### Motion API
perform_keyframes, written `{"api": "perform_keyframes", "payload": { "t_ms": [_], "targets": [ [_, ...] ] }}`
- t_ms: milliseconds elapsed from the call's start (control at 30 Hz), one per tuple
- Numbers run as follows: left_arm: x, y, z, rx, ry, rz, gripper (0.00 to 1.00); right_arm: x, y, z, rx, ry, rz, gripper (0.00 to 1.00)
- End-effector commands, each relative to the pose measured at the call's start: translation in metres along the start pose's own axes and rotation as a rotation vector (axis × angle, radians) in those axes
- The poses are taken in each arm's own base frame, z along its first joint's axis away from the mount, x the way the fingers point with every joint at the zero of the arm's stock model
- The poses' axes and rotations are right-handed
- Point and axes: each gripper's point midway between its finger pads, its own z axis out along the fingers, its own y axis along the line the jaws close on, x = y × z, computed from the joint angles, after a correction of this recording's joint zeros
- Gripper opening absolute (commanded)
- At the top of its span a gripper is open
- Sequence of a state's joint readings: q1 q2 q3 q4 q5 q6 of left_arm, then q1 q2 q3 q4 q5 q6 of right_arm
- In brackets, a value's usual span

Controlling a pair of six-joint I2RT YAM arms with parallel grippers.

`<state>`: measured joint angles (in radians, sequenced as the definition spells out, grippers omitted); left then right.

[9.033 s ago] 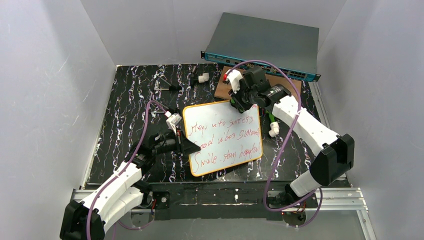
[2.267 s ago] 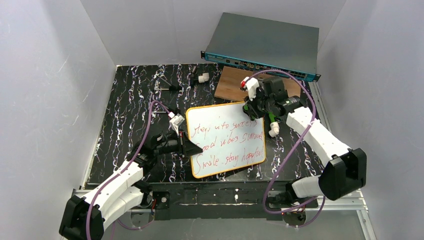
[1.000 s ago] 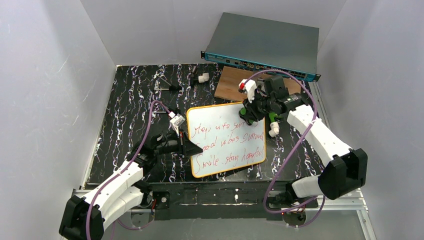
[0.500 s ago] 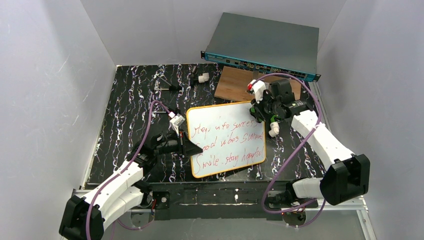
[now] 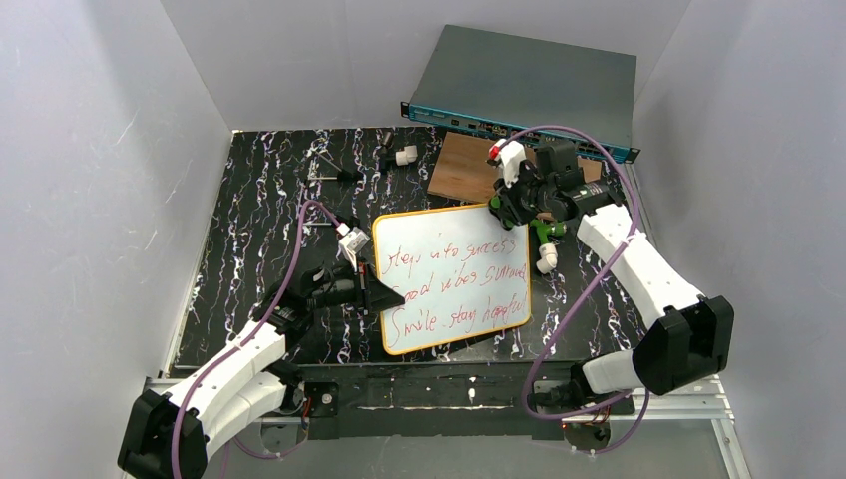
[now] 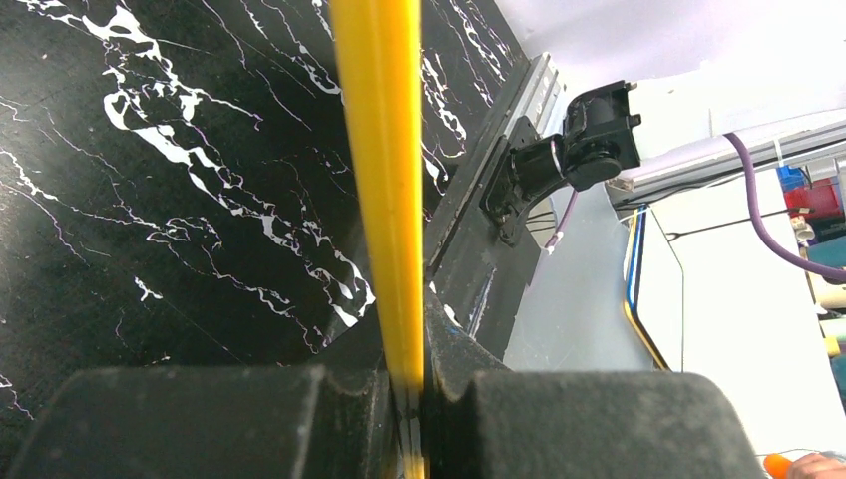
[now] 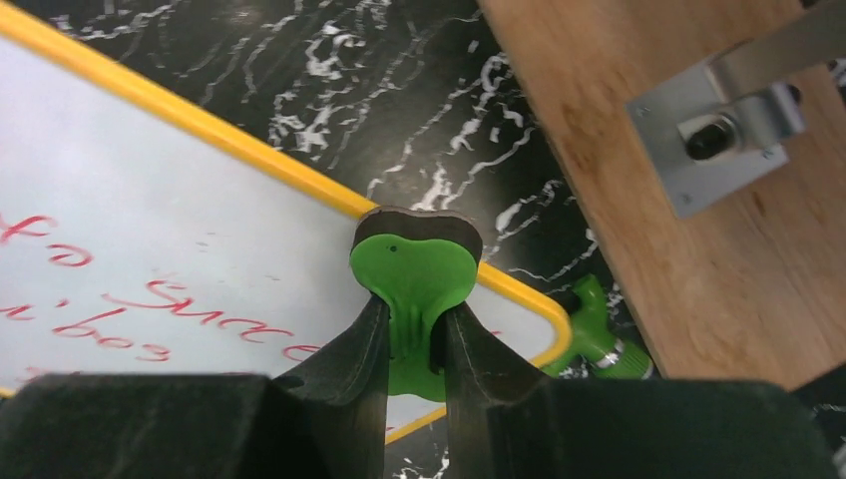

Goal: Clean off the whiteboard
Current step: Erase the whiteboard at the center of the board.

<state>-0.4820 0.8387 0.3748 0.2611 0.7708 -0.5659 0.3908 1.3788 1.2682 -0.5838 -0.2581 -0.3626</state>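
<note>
The flat white whiteboard (image 5: 439, 228) with rounded corners and a thin orange-yellow frame lies in the middle of the black white-veined table (image 5: 259, 200), just near of the brown wooden board (image 5: 464, 165). Three lines of red handwriting (image 5: 451, 282) cover most of its face, and all three read whole, with no wiped patch that I can find. So the erasing proper looks not yet begun, or barely so, and the entire text is left to clear.

The setup, though, is in place. The left gripper (image 5: 374, 292) pinches the board's left edge, its jaws closed tight on the yellow frame (image 6: 377, 150), which should steady the board. The right gripper (image 7: 414, 309) has its jaws narrowed around a green-handled eraser (image 7: 414, 274) with a dark pad, gripping it firmly. That eraser sits at the board's far right corner, over the far frame edge. Whether the pad presses on the surface or hangs just above it, I cannot tell. By my judgement, what is left is sweeping from that corner across every line, far to near.
</note>
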Motion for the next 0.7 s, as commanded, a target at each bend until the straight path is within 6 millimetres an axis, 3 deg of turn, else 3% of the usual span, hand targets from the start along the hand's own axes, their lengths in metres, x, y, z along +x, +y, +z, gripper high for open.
{"api": "perform_keyframes", "payload": {
  "t_ms": [0,167,233,267,333,367,467,533,667],
  "targets": [
    [-0.011,-0.031,-0.002,0.142,-0.020,0.163,0.00,0.003,-0.039,-0.001,0.189,0.014,0.010,0.01],
    [-0.012,-0.032,-0.002,0.144,-0.022,0.166,0.00,0.037,-0.033,-0.006,0.202,0.045,-0.052,0.01],
    [-0.012,-0.032,-0.002,0.146,-0.023,0.168,0.00,0.049,-0.002,-0.003,0.048,0.041,-0.061,0.01],
    [-0.012,-0.032,-0.002,0.146,-0.024,0.169,0.00,0.044,0.022,-0.003,-0.075,0.011,-0.046,0.01],
    [-0.013,-0.033,-0.002,0.149,-0.025,0.168,0.00,0.023,0.044,-0.005,-0.190,-0.037,-0.027,0.01],
    [-0.013,-0.033,-0.002,0.148,-0.026,0.166,0.00,0.014,0.040,-0.004,-0.178,-0.053,-0.011,0.01],
    [-0.012,-0.033,-0.002,0.150,-0.026,0.167,0.00,-0.005,-0.004,0.004,0.040,-0.053,0.071,0.01],
    [-0.013,-0.033,-0.003,0.149,-0.031,0.173,0.00,0.001,-0.034,0.004,0.205,-0.023,0.083,0.01],
    [-0.013,-0.033,-0.003,0.147,-0.029,0.175,0.00,0.028,-0.041,0.005,0.255,0.039,0.020,0.01]
  ]
}}
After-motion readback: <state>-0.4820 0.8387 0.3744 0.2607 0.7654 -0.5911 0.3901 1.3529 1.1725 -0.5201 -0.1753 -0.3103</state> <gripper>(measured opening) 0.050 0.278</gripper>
